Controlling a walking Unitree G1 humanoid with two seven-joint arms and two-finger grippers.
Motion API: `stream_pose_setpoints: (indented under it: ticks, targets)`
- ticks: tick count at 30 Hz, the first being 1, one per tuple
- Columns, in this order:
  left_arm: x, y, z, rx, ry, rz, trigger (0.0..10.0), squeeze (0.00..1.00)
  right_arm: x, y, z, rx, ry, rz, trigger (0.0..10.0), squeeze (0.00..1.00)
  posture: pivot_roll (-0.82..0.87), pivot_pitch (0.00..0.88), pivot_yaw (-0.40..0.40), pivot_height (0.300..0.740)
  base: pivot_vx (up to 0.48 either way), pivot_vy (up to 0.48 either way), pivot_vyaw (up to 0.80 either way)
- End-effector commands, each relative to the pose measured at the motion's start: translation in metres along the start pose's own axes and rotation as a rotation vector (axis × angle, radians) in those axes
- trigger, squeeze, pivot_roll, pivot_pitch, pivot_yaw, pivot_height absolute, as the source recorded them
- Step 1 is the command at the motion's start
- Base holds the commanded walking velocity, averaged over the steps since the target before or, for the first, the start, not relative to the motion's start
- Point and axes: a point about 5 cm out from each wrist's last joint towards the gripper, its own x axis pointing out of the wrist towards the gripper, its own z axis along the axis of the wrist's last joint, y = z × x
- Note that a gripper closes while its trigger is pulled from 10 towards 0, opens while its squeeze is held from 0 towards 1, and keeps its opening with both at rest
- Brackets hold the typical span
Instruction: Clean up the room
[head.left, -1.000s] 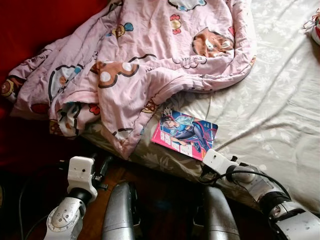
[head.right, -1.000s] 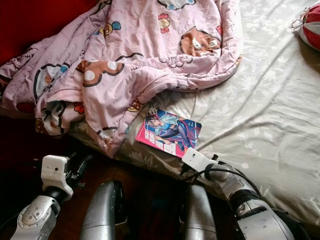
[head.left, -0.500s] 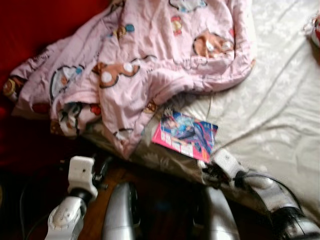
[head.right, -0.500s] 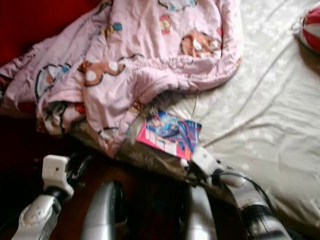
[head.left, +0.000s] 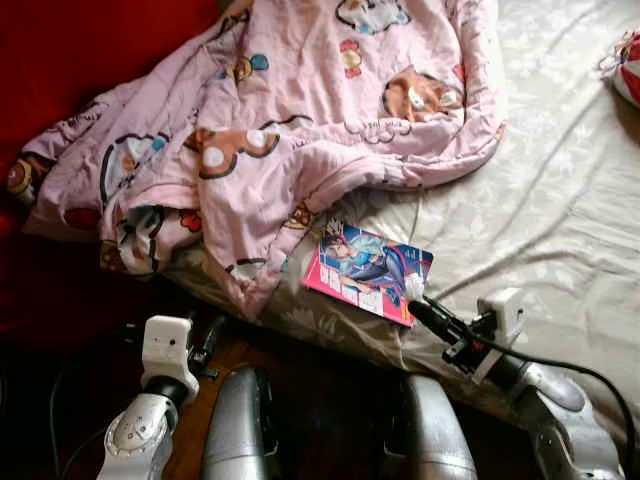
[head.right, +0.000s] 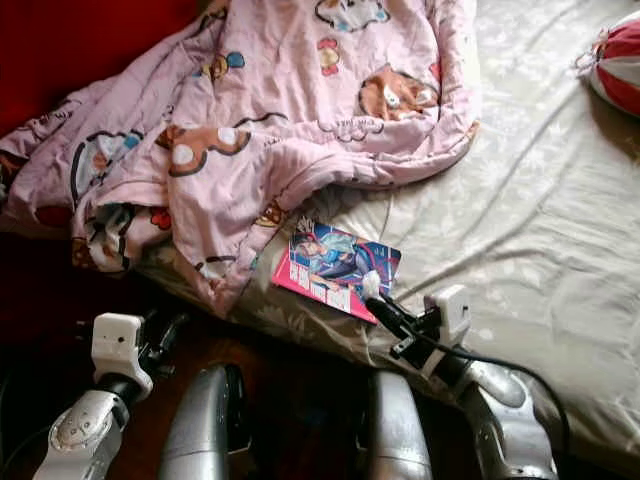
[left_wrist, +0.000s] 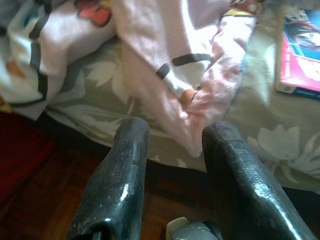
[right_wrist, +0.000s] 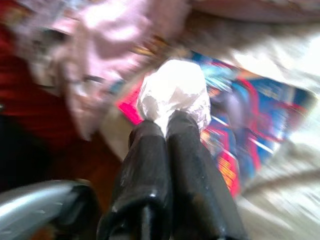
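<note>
Bed (head.left: 560, 170) w/ grey-green floral sheet takes up most of the head views; it bears everything else, so the clutter gets picked off its near edge. Pink cartoon-print blanket (head.left: 300, 120) lies bunched over the robot's-left half, one corner drooping over the bed's near edge toward the dark wood floor (left_wrist: 45, 200), prob. just left unmade. A red-and-white ball-like thing (head.right: 615, 60) sits at the far right edge, well apart from the rest.

Colourful comic book (head.left: 370, 268) lies flat on the sheet just beside the blanket's lower fold, close to the bed edge, within easy reach of the right arm.

Left gripper (left_wrist: 175, 165) hangs low by the bed's side, fingers spread apart w/ nothing between them; the blanket's hanging corner is just beyond the tips, not touched. Looks idle.

Right gripper (right_wrist: 167, 125) reaches up over the bed edge to the book's near corner. Fingers pressed tight together, pinching a small crumpled white wad (right_wrist: 174, 95), tissue or paper by the look, at the tips. Wad is held above the book cover; can't tell if it touches. Likely rubbish being cleared off the bed.
</note>
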Motion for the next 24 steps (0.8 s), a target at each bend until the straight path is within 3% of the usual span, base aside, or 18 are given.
stream_pose_setpoints:
  ticks: [1,5,8,13,17,24]
  targets:
    - [-0.001,0.004,-0.004,-0.017,0.015,0.024,10.0,0.0,-0.007,-0.012,-0.005,0.059,-0.066,-0.216,10.0,0.0,0.03,0.279,-0.016,0.601,0.0,0.0,0.0]
    - [0.002,0.003,-0.003,-0.017,0.006,0.021,10.0,0.0,-0.007,-0.012,-0.002,0.098,-0.146,-0.303,10.0,0.0,0.02,0.275,-0.016,0.601,0.0,0.0,0.0]
    - [0.004,0.002,-0.005,-0.017,0.009,0.018,10.0,0.0,-0.007,-0.01,-0.009,0.094,-0.132,-0.345,10.0,0.0,0.02,0.271,-0.018,0.621,0.0,0.0,0.0]
    - [0.005,0.004,-0.016,-0.022,0.036,0.026,10.0,0.0,-0.009,-0.015,-0.034,0.14,-0.051,-0.405,10.0,0.0,0.02,0.259,-0.027,0.651,0.0,0.0,0.0]
    - [0.007,0.009,-0.032,-0.053,0.096,0.06,10.0,0.0,-0.014,-0.02,-0.065,0.144,0.079,-0.462,10.0,0.0,0.02,0.237,-0.029,0.681,0.0,0.0,0.0]
    - [0.011,0.008,-0.049,-0.064,0.152,0.062,10.0,0.0,-0.014,-0.023,-0.086,0.158,0.182,-0.504,10.0,0.0,0.03,0.173,-0.033,0.726,0.0,0.0,0.0]
